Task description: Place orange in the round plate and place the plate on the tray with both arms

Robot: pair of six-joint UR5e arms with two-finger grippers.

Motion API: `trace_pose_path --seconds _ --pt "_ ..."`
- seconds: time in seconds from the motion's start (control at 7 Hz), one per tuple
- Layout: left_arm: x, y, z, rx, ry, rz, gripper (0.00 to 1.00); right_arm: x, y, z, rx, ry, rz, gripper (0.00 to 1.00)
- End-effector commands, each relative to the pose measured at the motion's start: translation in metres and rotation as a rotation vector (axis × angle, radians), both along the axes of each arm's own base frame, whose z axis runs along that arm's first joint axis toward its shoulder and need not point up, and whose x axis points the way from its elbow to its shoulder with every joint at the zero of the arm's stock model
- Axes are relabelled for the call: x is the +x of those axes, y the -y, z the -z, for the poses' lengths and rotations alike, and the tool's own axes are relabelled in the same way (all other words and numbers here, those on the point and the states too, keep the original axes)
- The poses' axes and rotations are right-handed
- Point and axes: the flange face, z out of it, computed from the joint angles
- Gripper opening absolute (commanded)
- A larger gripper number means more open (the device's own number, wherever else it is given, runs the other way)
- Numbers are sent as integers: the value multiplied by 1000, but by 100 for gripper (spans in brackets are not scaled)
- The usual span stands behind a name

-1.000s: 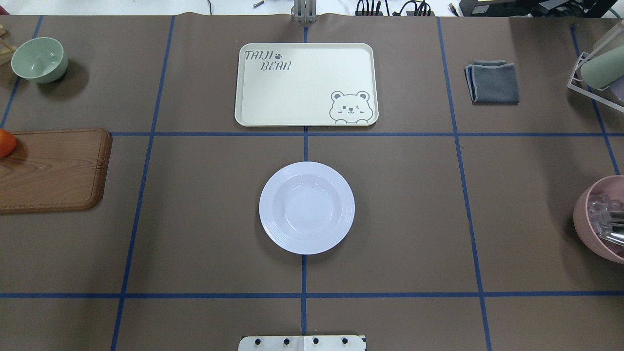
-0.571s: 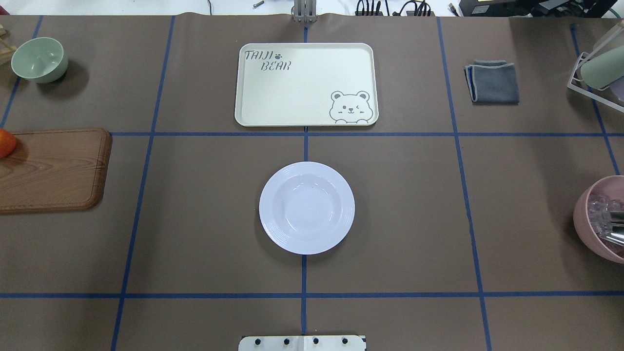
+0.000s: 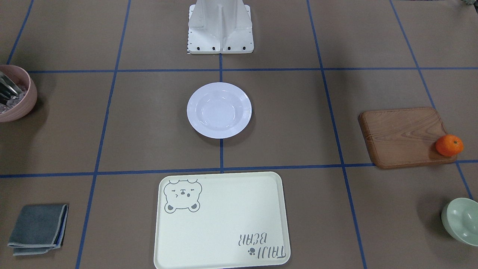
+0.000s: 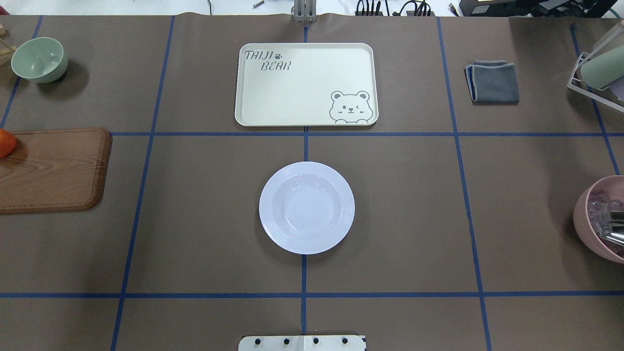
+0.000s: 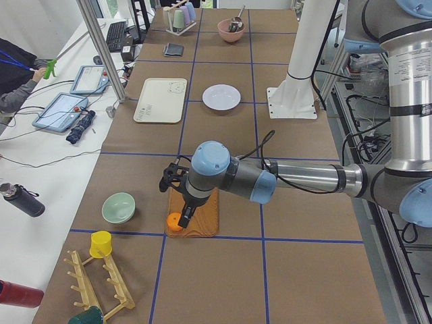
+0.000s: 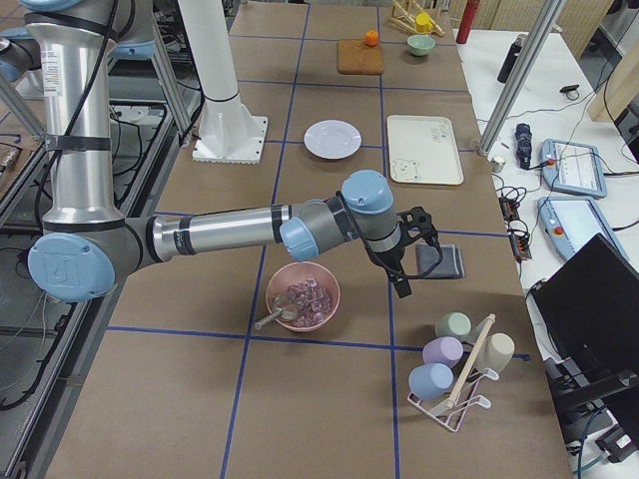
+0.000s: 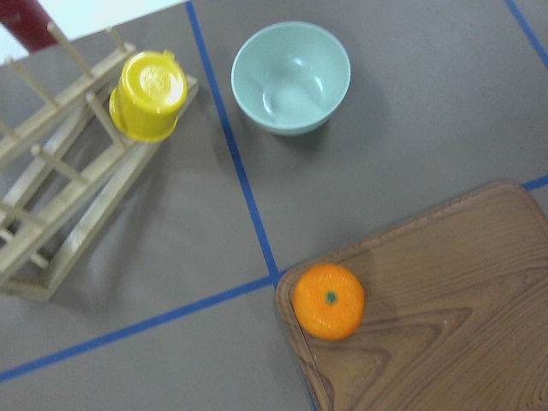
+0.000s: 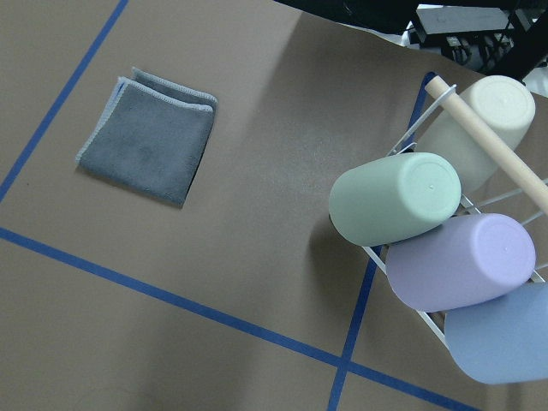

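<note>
Half cut off at the overhead view's left edge: orange (image 4: 4, 142), small, bright, green stem dot, sitting on the wooden board's (image 3: 403, 136) corner. Seen only side-on, left pincer (image 5: 182, 214) above it and right pincer (image 6: 397, 277) over the bench (image 6: 300, 399): cannot tell whether clenched or released. White plate (image 4: 306, 207) mid-bench, near the tray (image 4: 306, 85).

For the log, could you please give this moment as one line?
small bright-orange mandarin: on brown wooden board | white round plate: empty | cream rectangular tray: empty | left gripper: over mandarin, state unclear
</note>
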Motion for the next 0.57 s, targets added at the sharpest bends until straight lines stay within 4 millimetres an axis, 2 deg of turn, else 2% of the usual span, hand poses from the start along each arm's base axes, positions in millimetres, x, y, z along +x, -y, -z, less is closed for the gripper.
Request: trace_pose_path --seconds 0.0,0.14,0.29,0.43 --pt "0 11 8 38 2 -1 99 -5 5 19 42 30 4 100" --pt "1 12 4 34 5 -6 99 -30 6 35 -33 106 -27 100" --pt "32 21 0 23 7 -64 98 -73 13 70 -118 170 -87 100" --pt "38 22 -20 -17 5 -75 98 -127 14 92 -151 158 -116 100"
